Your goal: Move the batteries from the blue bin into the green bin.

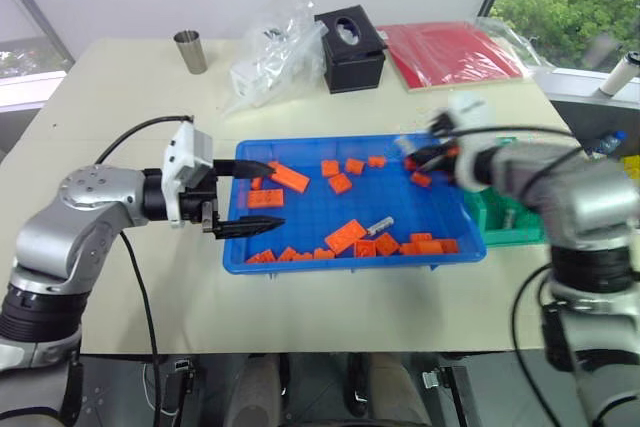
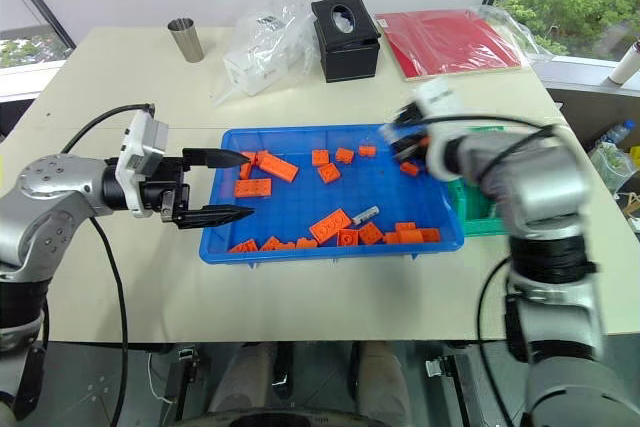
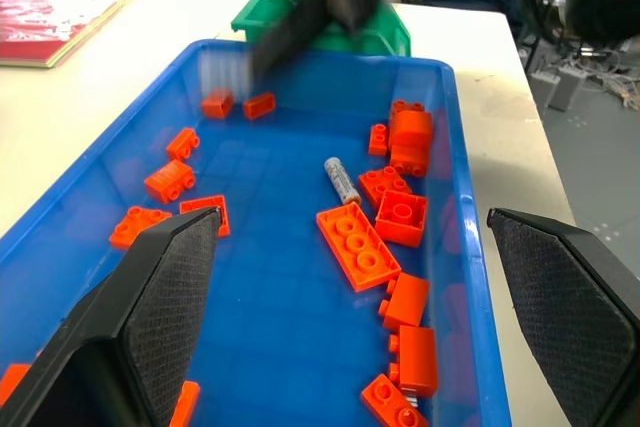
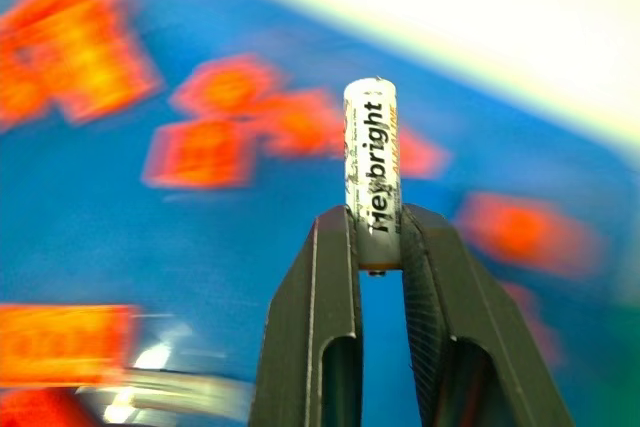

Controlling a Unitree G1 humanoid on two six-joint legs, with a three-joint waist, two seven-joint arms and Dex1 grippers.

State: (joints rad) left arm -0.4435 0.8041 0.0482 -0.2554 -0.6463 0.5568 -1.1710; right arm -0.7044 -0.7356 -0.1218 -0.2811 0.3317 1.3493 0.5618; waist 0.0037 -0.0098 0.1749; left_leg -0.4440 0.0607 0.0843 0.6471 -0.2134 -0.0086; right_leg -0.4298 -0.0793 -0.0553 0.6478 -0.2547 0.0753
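Bright daylight; right tool [image 1: 425,155] motion-blurred.

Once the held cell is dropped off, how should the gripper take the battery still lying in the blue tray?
Probably from above, across the middle of its barrel. The battery lies flat on the floor of the blue bin, so close the fingers across its short axis. One long side is open floor; orange bricks crowd the other, so keep that finger tight to the barrel.

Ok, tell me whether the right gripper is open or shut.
Shut, on a battery. In the right wrist view the right gripper has both black fingers pressed against the battery's lower end, over the blue bin.
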